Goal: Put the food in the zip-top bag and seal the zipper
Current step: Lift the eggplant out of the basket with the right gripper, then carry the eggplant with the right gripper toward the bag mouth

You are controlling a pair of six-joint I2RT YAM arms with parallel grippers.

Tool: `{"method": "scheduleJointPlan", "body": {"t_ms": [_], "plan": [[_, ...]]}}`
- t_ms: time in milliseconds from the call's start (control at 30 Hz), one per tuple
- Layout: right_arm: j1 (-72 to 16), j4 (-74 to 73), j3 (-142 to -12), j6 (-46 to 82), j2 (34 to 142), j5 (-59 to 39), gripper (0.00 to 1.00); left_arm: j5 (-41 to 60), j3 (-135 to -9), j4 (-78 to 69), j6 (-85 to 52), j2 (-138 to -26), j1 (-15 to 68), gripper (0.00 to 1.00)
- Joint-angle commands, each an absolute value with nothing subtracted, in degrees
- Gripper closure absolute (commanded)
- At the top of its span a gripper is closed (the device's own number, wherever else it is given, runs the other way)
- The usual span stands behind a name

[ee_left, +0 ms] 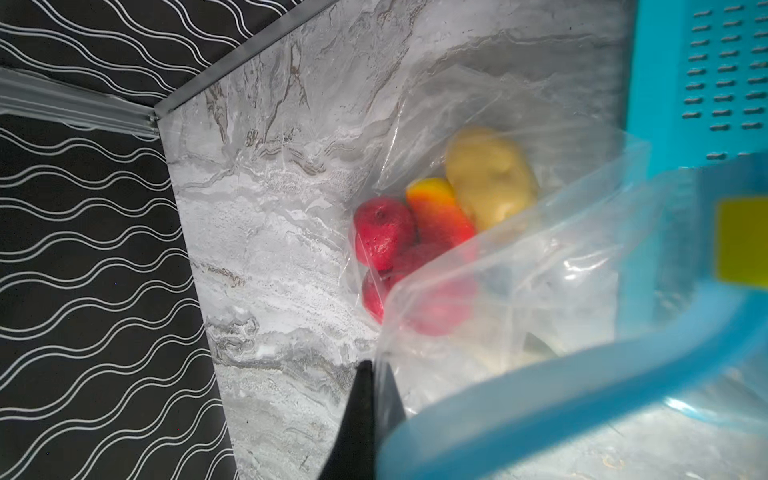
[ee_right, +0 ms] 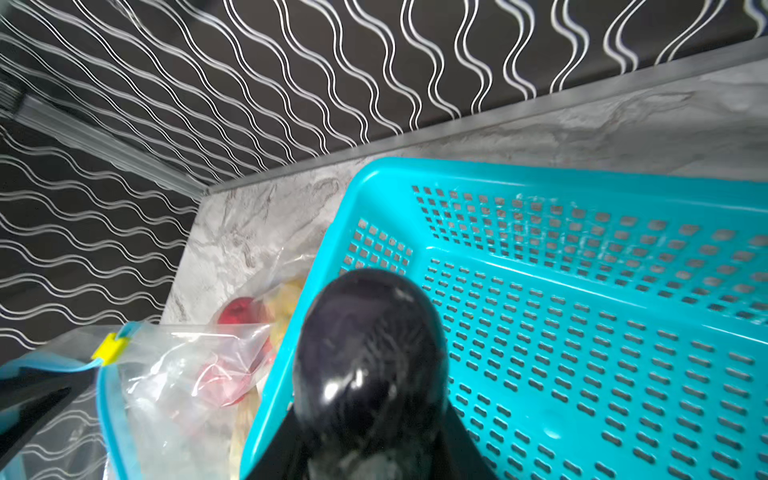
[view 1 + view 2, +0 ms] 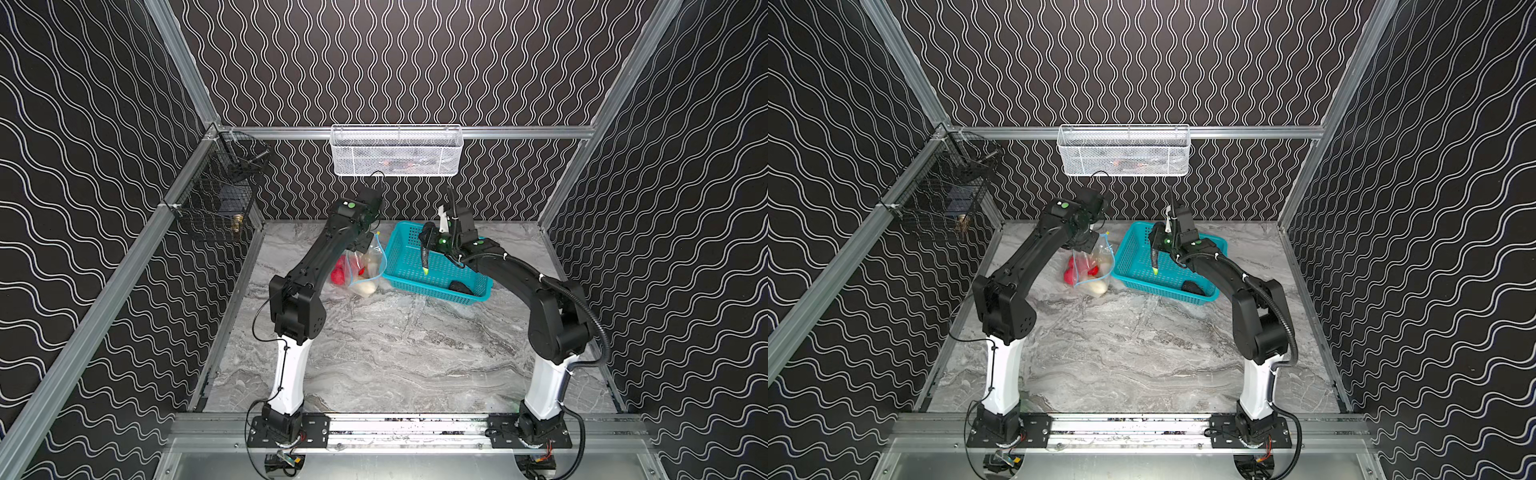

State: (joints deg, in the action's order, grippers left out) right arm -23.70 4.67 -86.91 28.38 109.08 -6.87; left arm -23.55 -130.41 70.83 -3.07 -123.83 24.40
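Several red and yellow toy foods (image 1: 384,232) sit in the clear crinkly bag (image 3: 365,266), whose mouth the left gripper (image 1: 374,374) pinches. The right gripper (image 3: 426,245) clamps a dark elongated vegetable (image 2: 370,353) over the teal basket (image 2: 582,199). Seemingly another dark piece (image 3: 460,287) remains there, and the blue zipper (image 1: 540,386) is unsealed.

- My grey marble-look desk (image 3: 395,357) carries a teal perforated plastic basket (image 3: 436,290) toward the back.
- A white mesh basket (image 3: 395,156) hangs on the rear aluminium rail (image 3: 519,132).
- A black wire basket (image 3: 216,203) hangs on my left wall.
- Black walls (image 3: 395,62) carry white wavy lines.
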Motion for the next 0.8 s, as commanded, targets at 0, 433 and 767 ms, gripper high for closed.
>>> {"method": "scheduleJointPlan", "body": {"t_ms": [0,433,767], "plan": [[-23.9,-1.5,-85.9,30.8,106.4,-4.1,0.68,-21.2,-131.5,72.5,-4.4,-123.8,24.4,1.0],[-27.9,-16.2,-76.0,36.1,97.5,0.5,0.68,-17.1,-135.7,76.0,-3.8,-125.4,24.4,1.0],[-33.7,-23.6,-76.2,36.2,97.0,4.3,0.68,-13.8,-138.7,77.9,-3.3,-125.3,24.3,1.0]]}}
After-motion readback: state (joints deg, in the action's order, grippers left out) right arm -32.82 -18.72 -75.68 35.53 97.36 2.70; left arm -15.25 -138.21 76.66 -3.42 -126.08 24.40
